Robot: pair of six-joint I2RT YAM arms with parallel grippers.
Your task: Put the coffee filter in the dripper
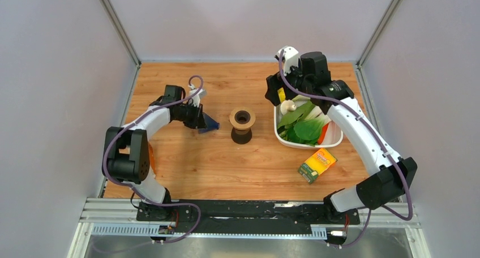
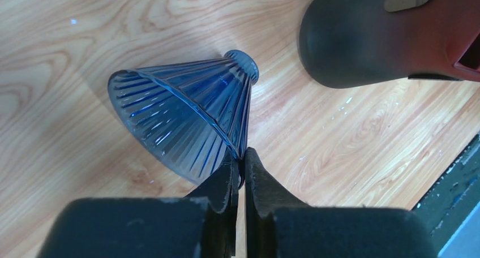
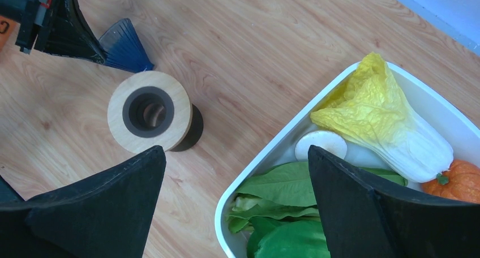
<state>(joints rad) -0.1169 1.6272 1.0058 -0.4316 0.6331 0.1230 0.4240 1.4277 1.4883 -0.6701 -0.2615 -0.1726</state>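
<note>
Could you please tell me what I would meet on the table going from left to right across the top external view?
blue ribbed cone, pinched by the left gripper → dripper → white tub of vegetables

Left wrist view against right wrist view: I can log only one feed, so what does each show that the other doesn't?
Only the left wrist view: close up, the left end effector shut on the rim of the translucent blue ribbed plastic cone. Only the right wrist view: the round mouth of the tan-topped, dark-based hourglass dripper, nothing in it; the white rectangular plastic tub of vegetables; the open right end effector. Both: the blue cone and the light wooden table.
</note>
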